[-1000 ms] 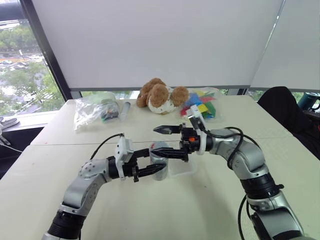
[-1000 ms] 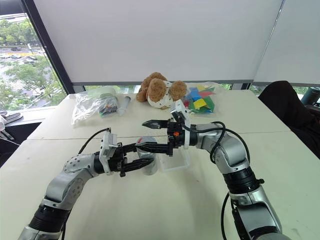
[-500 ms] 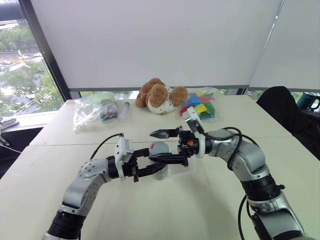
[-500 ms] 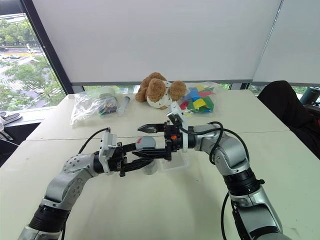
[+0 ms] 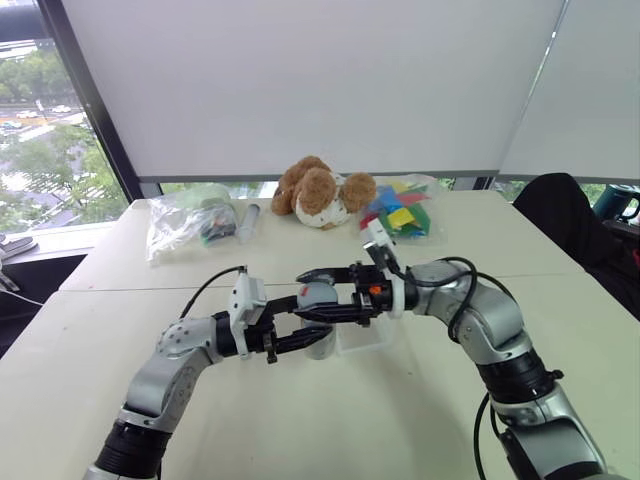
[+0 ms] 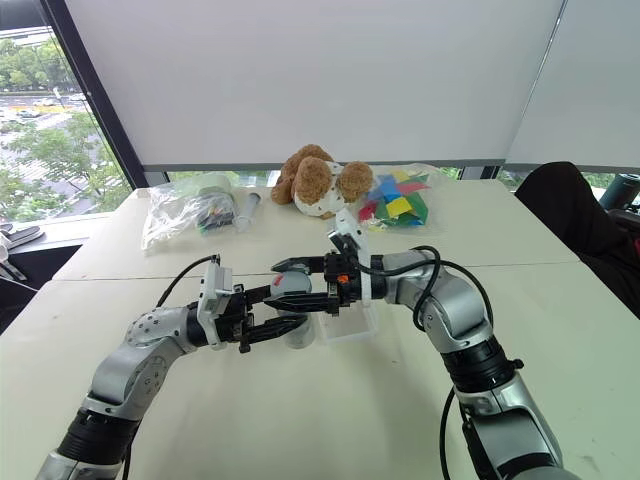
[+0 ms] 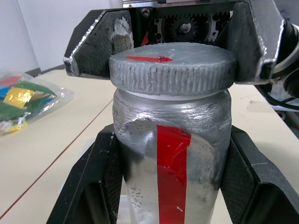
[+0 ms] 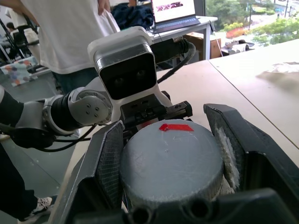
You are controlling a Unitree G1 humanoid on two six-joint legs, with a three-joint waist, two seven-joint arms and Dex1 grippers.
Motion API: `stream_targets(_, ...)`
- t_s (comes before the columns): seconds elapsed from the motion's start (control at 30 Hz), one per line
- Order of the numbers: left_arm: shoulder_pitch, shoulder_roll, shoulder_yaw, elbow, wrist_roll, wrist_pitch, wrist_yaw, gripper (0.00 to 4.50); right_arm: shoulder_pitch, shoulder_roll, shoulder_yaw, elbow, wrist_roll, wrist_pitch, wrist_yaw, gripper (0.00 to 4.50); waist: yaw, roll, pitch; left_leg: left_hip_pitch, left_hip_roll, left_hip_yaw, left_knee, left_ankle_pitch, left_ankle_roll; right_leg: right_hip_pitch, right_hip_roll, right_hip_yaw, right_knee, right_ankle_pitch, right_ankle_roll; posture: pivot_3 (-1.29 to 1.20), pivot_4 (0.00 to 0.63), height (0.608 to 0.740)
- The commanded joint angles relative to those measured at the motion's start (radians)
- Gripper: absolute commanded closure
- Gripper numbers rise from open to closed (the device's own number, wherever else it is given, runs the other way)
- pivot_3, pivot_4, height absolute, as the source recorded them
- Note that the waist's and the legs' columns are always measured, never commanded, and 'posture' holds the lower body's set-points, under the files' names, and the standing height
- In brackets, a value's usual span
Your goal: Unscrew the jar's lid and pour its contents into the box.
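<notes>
Right tool clamped on lid; left tool grips jar below

The jar is showing dull silver-grey with a red stripe running down its side, and its ridged grey lid is carrying a small red mark on top. The worktop is looking pale cream, the toy dog brown and white, and the bag of bits is showing red, green, yellow and blue.

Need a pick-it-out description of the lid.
Above the beige table, between the two arms, the left gripper holds a silver jar upright. The lid is its ribbed grey cap with a red mark, clamped by the right gripper.
</notes>
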Motion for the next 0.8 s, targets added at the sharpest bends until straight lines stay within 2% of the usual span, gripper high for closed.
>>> stream_targets(0.03,0.003,0.031,0.016,-0.031,-0.004,0.001,-0.011,2.36,-0.019,0.066,-0.207,-0.051,0.324,0.154,-0.089,2.14,-0.001,0.001,0.001,0.000,0.000,0.000,0.000,0.000,0.000,0.000,0.000,0.000,0.000,0.000,0.000,0.00,0.150,0.740)
stream_targets(0.13,0.009,0.048,0.032,-0.038,-0.018,0.011,-0.013,2.36,0.004,0.067,-0.310,-0.071,0.497,0.266,-0.218,2.14,0.002,0.002,0.002,0.000,0.000,-0.001,0.000,0.000,0.000,0.000,0.000,0.001,0.000,0.000,0.000,0.00,0.150,0.740)
stream_targets(0.2,0.016,0.061,0.044,-0.044,-0.029,0.017,-0.013,2.36,0.042,0.047,-0.356,-0.107,0.507,0.259,-0.274,2.14,0.003,0.002,0.002,0.000,0.000,-0.001,0.000,0.000,0.000,0.000,0.000,0.001,0.000,0.000,0.000,0.00,0.150,0.740)
stream_targets(0.3,0.021,0.078,0.079,-0.057,-0.063,0.052,-0.001,2.36,0.193,-0.074,-0.379,-0.153,0.261,0.051,-0.245,2.14,0.007,0.002,0.002,0.000,0.000,0.000,0.000,0.000,0.000,0.000,0.000,0.000,-0.001,0.000,0.000,0.00,0.150,0.740)
stream_targets(0.37,0.023,0.094,0.104,-0.061,-0.087,0.085,0.007,2.36,0.346,-0.172,-0.408,-0.116,0.095,-0.145,-0.169,2.14,0.018,0.002,0.002,-0.001,-0.001,0.000,0.000,0.000,0.000,0.001,-0.001,0.000,-0.003,-0.001,0.000,0.00,0.150,0.740)
stream_targets(0.5,0.025,0.122,0.123,-0.054,-0.099,0.111,0.005,2.36,0.561,-0.240,-0.485,0.069,-0.069,-0.446,-0.095,2.14,0.016,0.003,0.002,-0.002,-0.002,0.004,0.000,0.000,0.001,0.002,0.000,0.000,-0.006,-0.001,0.001,0.00,0.150,0.740)
stream_targets(0.67,0.004,0.128,0.118,-0.046,-0.101,0.129,0.008,2.36,0.622,-0.234,-0.515,0.362,-0.177,-0.688,-0.089,2.14,0.001,0.003,0.003,0.002,-0.001,0.005,0.000,0.000,0.001,0.005,0.001,0.000,-0.006,-0.001,0.001,0.00,0.150,0.740)
stream_targets(0.8,-0.030,0.121,0.101,-0.027,-0.095,0.143,0.008,2.36,0.581,-0.217,-0.504,0.572,-0.220,-0.810,-0.097,2.14,-0.002,0.003,0.003,0.005,0.000,0.004,0.000,0.000,0.001,0.008,0.002,0.001,-0.006,-0.001,0.000,0.00,0.150,0.740)
